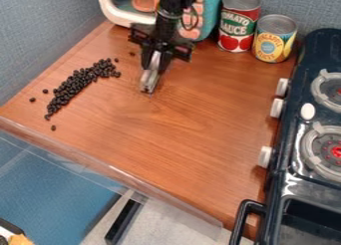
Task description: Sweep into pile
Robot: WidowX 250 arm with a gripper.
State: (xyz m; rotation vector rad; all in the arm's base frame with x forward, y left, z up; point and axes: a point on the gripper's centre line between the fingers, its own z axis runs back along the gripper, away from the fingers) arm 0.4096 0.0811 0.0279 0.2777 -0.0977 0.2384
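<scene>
The black gripper point(158, 57) hangs over the upper middle of the wooden surface, to the right of the dark beans. A narrow, pale grey piece point(149, 78) extends down from it, with its lower end close to the wood; whether this is a held tool or part of the gripper is unclear. Small black beans point(77, 85) form a long slanting band on the left of the surface, densest along its middle. Several stray beans lie around it, including one bean point(53, 127) below its lower end and one bean point(132, 54) between the band and gripper.
Two cans, one red point(238, 22) and one yellow point(273, 40), stand at the back right beside a teal-and-white toy oven point(212, 12). A dark toy stove point(299, 139) borders the right side. The surface point(180, 134) ends at a clear front lip.
</scene>
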